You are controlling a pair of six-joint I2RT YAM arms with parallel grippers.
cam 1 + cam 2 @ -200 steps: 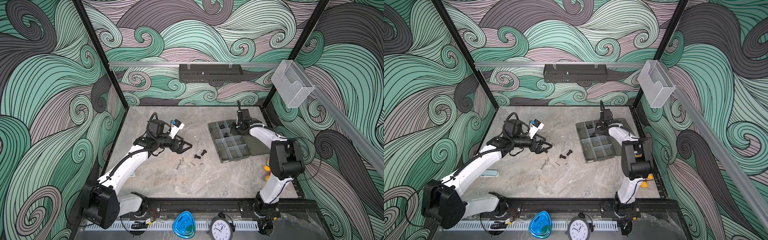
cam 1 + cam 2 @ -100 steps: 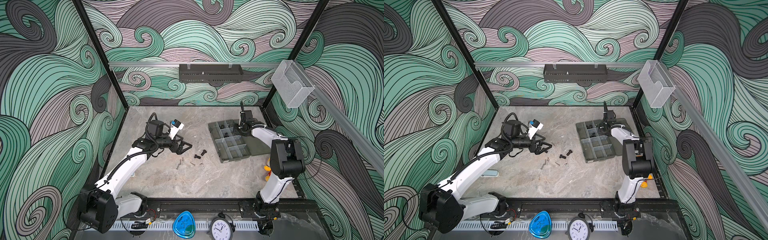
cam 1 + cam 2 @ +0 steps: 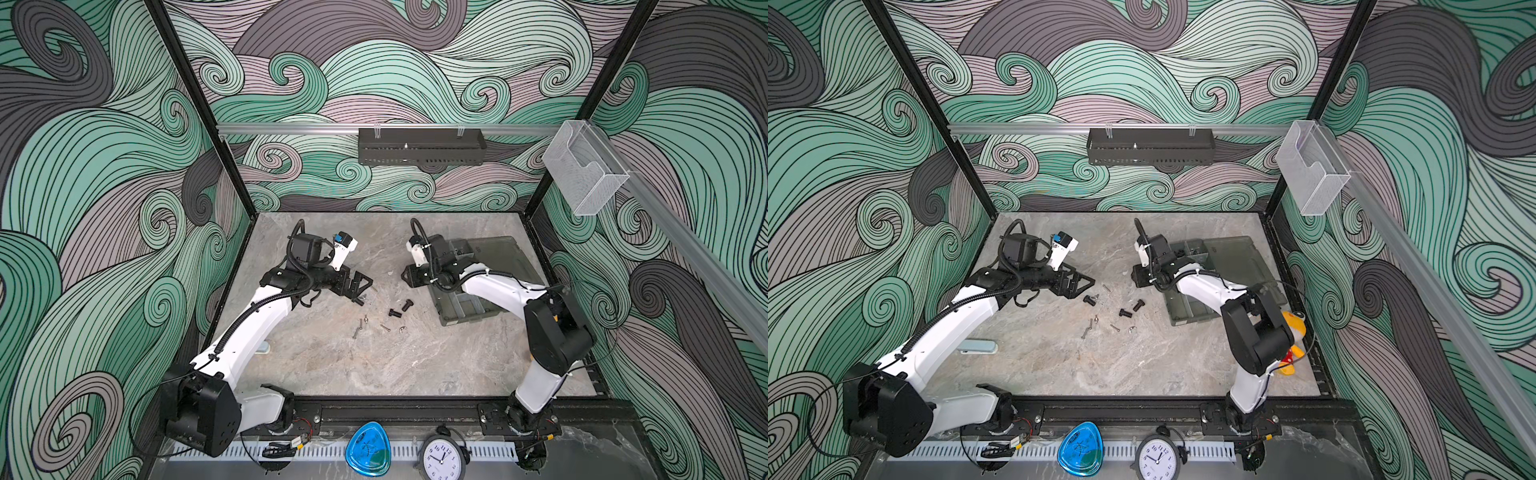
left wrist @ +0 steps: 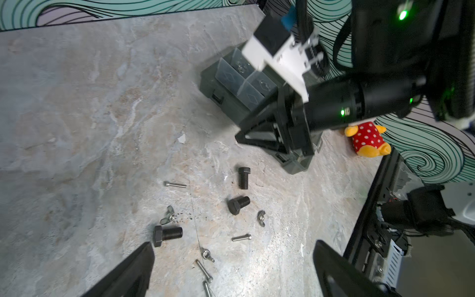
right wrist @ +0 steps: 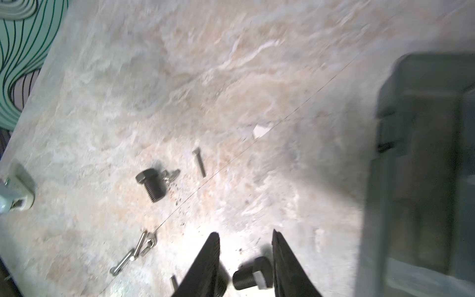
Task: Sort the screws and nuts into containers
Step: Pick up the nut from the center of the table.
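In both top views the left fingers (image 3: 362,284) stand spread wide and empty, with one black bolt (image 3: 1089,300) just beside their tips. The right fingers (image 3: 409,277) hover off the edge of the organiser box (image 3: 462,312), parted a little and holding nothing. The loose screws (image 3: 356,331) and nuts (image 3: 402,330) lie scattered on the surface (image 3: 332,374) between the two sets of fingers, outside every compartment.

From the left wrist, ahead of the open left fingers, we count three black bolts, about four silver screws (image 4: 175,184) and three wing nuts (image 4: 261,218). Behind the right fingers, two compartments (image 4: 248,77) already hold a few pieces too small to name. We judge the sorting begun but far from finished.

From the right wrist, blurred, a black bolt (image 5: 253,273) lies on the surface just past the gap between the right fingers, ungripped. The other loose pieces sit off to one side of them, the organiser box on the opposite side
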